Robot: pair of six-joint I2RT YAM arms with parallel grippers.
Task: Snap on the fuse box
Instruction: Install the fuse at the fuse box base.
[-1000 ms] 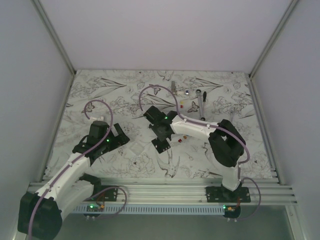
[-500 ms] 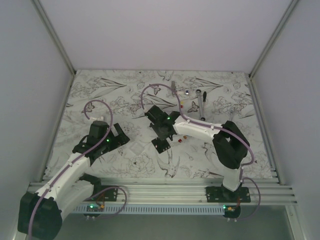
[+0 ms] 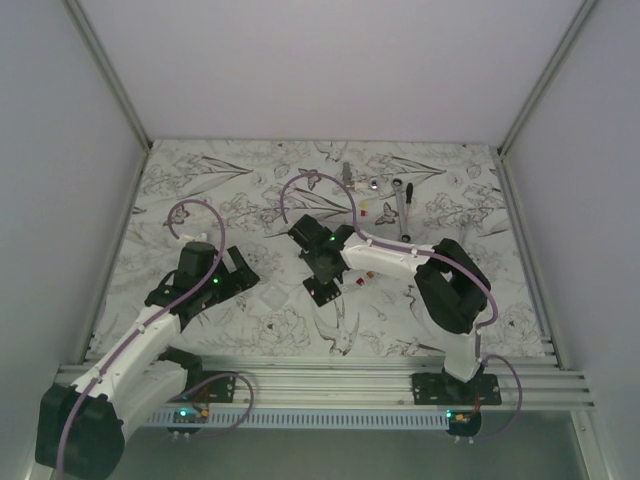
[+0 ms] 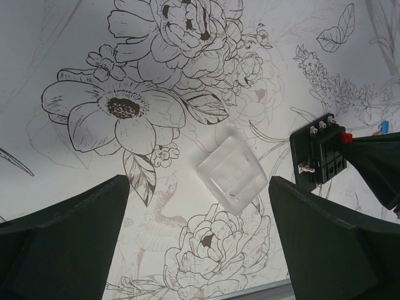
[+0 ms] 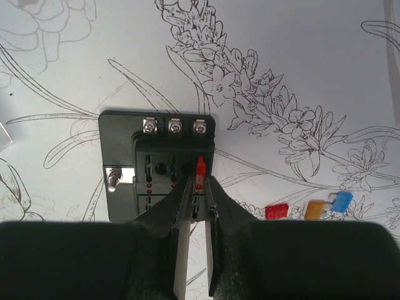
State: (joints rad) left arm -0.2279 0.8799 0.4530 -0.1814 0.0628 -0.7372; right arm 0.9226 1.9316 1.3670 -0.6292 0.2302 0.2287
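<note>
On my overhead view the fuse box (image 3: 322, 292) sits flat on the flower-printed tabletop (image 3: 200, 190), a little below the frame's centre. The right end effector (image 3: 322, 272) is directly over its far edge.

The right wrist camera shows the box (image 5: 125, 144) at centre left, with three screws along its upper edge and a small metal tab on its left side. The right end effector (image 5: 200, 190) has its fingers drawn in to a narrow gap. The tips pinch the lower end of a red fuse (image 5: 200, 169) that stands in a slot on top of the box. To the lower right of that picture, three loose fuses lie in a row on the tabletop, apart from the box: a red one (image 5: 276, 211), an orange one (image 5: 315, 209) and a blue one (image 5: 340, 201).

The left end effector (image 4: 199, 181) is spread wide, hovering over the tabletop and holding nothing. Between its fingers (image 4: 62, 244) in the left wrist view lies a clear plastic piece (image 4: 231, 175), squarish and shell-like. The fuse box (image 4: 319, 156) is just to its right, near but not touching it.

Overhead, a silver ratchet wrench (image 3: 403, 212) lies toward the upper right of centre, well apart from the box.
</note>
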